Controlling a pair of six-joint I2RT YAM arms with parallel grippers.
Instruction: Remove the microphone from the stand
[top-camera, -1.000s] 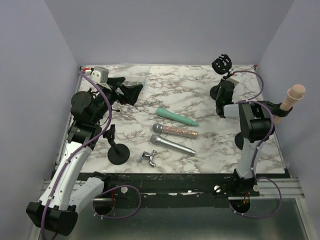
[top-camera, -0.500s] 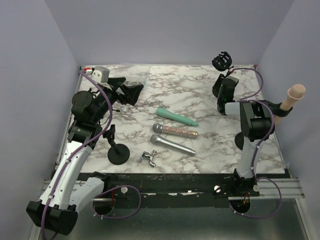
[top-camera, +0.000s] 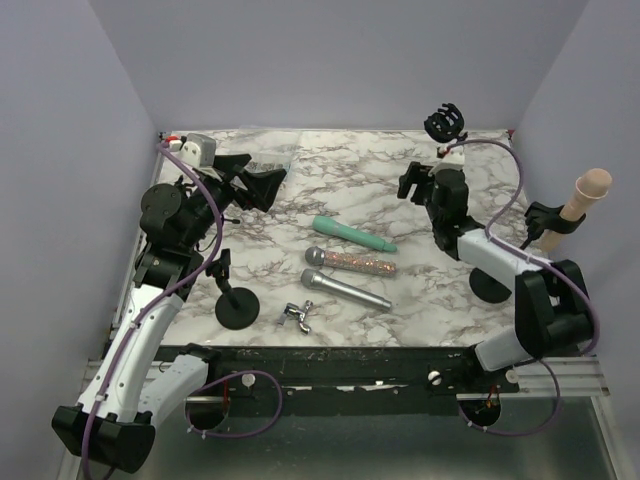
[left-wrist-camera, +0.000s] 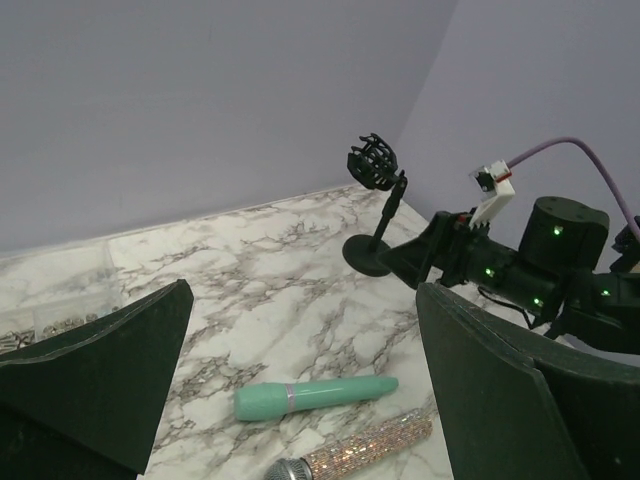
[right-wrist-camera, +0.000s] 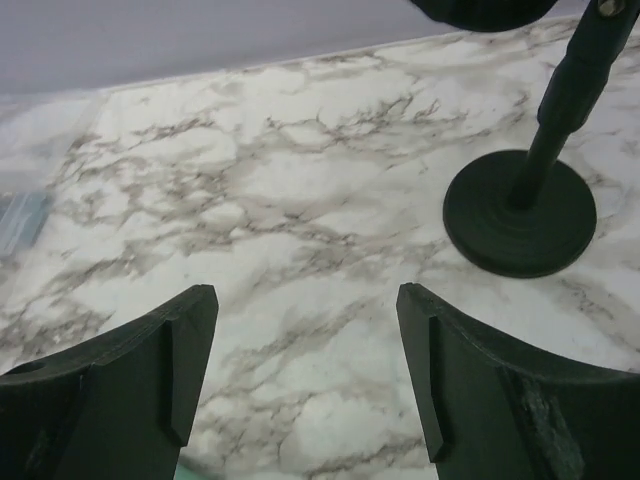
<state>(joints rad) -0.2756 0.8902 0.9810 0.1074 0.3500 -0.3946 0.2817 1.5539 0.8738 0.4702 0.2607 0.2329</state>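
A peach microphone (top-camera: 586, 193) sits tilted in the clip of a black stand (top-camera: 548, 221) at the table's right edge. My right gripper (top-camera: 411, 186) (right-wrist-camera: 305, 385) is open and empty. It hovers low over the marble, left of another stand (top-camera: 444, 125) whose clip is empty. That stand's round base (right-wrist-camera: 520, 212) lies just ahead and to the right of the right gripper's fingers. My left gripper (top-camera: 252, 181) (left-wrist-camera: 305, 292) is wide open at the back left and holds nothing.
Three microphones lie loose mid-table: teal (top-camera: 352, 234) (left-wrist-camera: 315, 397), glittery (top-camera: 350, 262) (left-wrist-camera: 365, 448) and silver (top-camera: 346, 290). A third stand (top-camera: 236, 306) is at the front left, with a metal clip (top-camera: 298, 316) beside it. Walls close in the table.
My right gripper has opened and its arm has swung up and left, from beside the back-right stand toward mid-table. The left arm has not moved.
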